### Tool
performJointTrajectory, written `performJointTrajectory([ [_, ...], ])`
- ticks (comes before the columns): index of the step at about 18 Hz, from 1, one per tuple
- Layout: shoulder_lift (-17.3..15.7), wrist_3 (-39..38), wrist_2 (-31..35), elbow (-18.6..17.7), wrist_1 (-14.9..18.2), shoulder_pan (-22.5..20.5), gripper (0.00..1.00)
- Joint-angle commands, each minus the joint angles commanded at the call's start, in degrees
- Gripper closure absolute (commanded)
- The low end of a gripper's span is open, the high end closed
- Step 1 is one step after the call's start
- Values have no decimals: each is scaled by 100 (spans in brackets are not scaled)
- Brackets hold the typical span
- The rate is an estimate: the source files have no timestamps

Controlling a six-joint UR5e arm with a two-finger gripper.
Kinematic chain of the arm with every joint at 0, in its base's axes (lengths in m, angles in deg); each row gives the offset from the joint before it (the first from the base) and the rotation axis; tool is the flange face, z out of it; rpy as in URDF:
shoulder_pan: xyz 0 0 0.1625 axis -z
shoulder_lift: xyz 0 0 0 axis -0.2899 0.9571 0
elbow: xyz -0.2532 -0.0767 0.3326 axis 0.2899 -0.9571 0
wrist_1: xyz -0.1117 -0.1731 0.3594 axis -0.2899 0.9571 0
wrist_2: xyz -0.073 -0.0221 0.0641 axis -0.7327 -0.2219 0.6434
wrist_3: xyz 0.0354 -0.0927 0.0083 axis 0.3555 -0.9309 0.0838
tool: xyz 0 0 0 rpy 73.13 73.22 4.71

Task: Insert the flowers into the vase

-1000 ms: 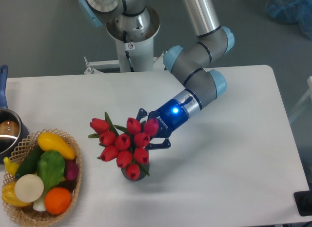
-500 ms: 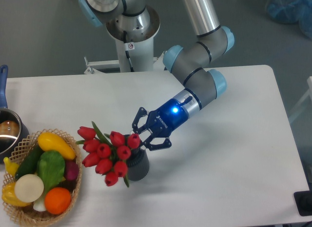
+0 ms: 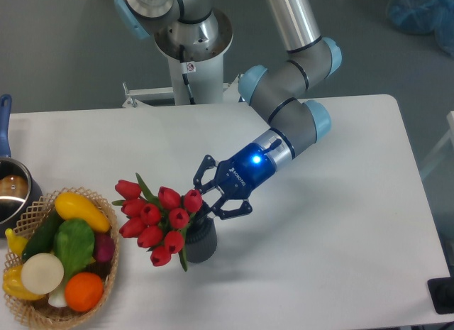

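With its jaws now spread and released, the gripper (image 3: 207, 196) had let go of the red tulips (image 3: 157, 222), which had tipped left and stood leaning in the dark grey vase (image 3: 199, 241), so insertion looked done

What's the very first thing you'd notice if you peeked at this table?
The bunch of red flowers jumps out first, in the middle of the white table, leaning left over the small dark vase. Right beside it is the blue gripper with its glowing light, fingers spread open by the vase's top. At the left edge sits a wicker basket full of colourful vegetables.
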Motion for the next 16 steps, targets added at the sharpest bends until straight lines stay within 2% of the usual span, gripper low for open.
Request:
performJointTrajectory([
  [5, -88, -9, 9, 0, 0, -44, 39],
  [6, -105, -9, 17, 0, 0, -53, 32],
  [7, -158, -17, 18, 0, 0, -70, 13],
  [8, -219, -26, 18, 0, 9, -70, 0],
  [16, -518, -53, 676, 0, 18, -149, 0],
])
